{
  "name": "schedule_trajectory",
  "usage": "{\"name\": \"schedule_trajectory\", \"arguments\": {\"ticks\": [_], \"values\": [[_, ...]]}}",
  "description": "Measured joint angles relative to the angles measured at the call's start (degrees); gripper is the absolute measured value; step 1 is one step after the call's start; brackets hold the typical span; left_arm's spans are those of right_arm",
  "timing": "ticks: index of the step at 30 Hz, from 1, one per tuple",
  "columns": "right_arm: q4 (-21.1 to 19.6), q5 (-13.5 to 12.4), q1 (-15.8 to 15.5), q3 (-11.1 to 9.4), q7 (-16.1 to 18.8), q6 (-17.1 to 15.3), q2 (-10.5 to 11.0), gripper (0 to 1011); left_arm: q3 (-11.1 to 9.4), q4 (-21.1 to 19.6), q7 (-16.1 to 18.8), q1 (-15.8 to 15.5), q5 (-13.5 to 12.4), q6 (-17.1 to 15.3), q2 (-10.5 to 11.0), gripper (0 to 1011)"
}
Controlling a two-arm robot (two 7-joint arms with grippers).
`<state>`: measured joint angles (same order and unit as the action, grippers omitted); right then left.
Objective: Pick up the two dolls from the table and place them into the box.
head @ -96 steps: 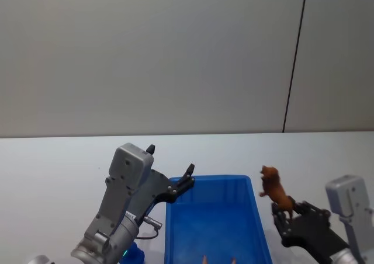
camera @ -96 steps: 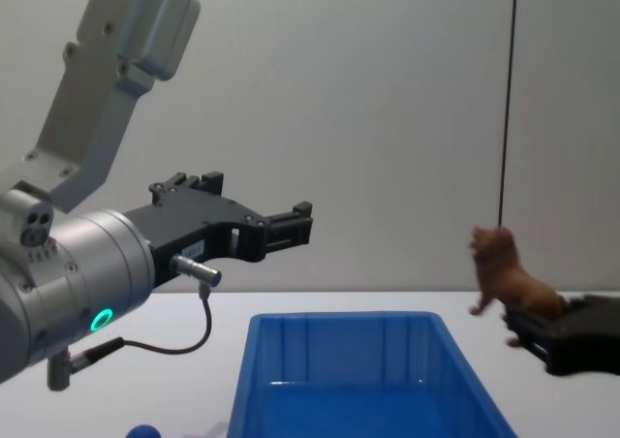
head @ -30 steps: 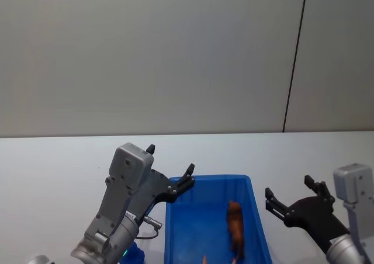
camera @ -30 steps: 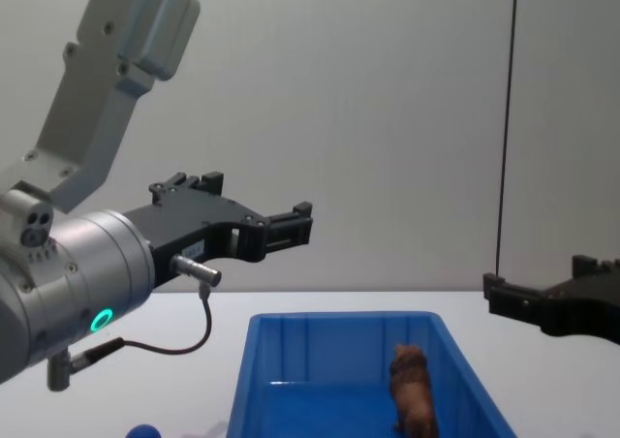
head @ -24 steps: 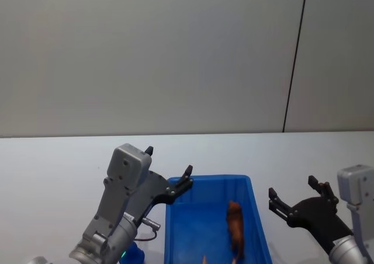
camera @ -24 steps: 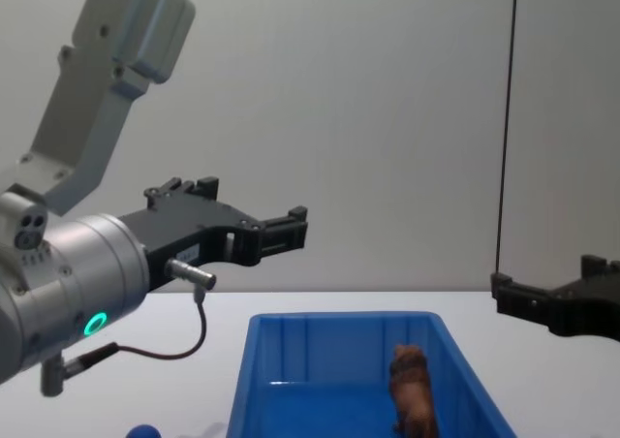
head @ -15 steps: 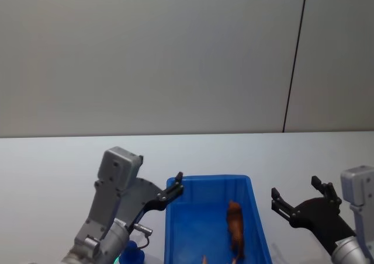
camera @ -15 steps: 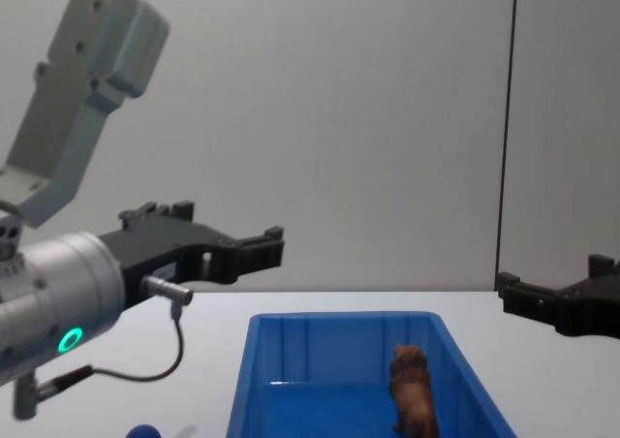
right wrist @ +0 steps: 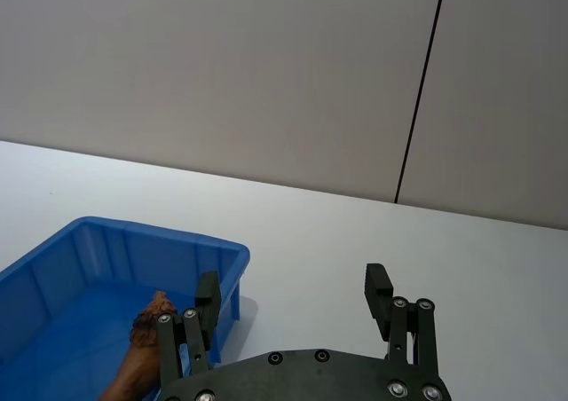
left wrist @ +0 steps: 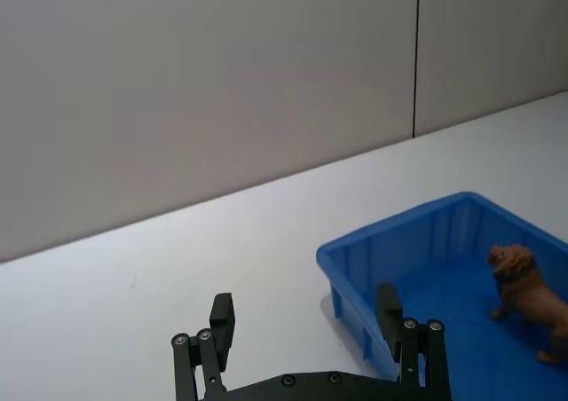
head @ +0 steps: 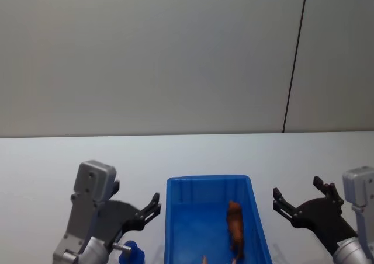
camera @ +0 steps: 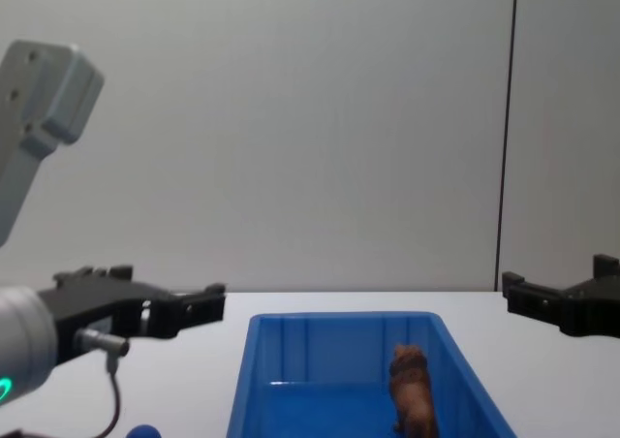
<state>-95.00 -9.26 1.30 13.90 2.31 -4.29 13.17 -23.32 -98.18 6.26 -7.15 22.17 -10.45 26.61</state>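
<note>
Brown doll upright inside box, toward its right wall | blue doll on table, left of box | left gripper released, empty, left of box | right gripper released, empty, right of box

The light is bright, soft and even, with no hard single source. The white tabletop is lit flatly from its far edge to its near edge, with no glare on it. The box throws only a faint, soft-edged shadow onto the tabletop just beside its right wall. A similar one lies by its left wall in the left wrist view. Its blue floor carries a pale sheen at the foot of the far wall. The grey wall behind is evenly lit. The black left gripper and right gripper stay dark, with small glints on their screws.
</note>
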Motion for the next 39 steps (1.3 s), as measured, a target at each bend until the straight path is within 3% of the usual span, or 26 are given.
{"name": "schedule_trajectory", "arguments": {"ticks": [10, 18, 39], "values": [[-0.1, 0.0, 0.0, 0.0, -0.1, 0.1, 0.0, 1001, 1.1, -0.5, 0.7, 2.1, 3.6, -2.9, 1.7, 1002], [-0.1, 0.0, -0.1, 0.0, -0.2, 0.1, 0.1, 1001, 1.5, 0.3, -0.2, 2.9, 5.0, -3.9, 2.2, 1001], [-0.1, 0.0, -0.1, 0.0, -0.2, 0.1, 0.1, 1001, 1.5, 5.3, -4.9, 2.9, 5.5, -4.7, 1.4, 1001]]}}
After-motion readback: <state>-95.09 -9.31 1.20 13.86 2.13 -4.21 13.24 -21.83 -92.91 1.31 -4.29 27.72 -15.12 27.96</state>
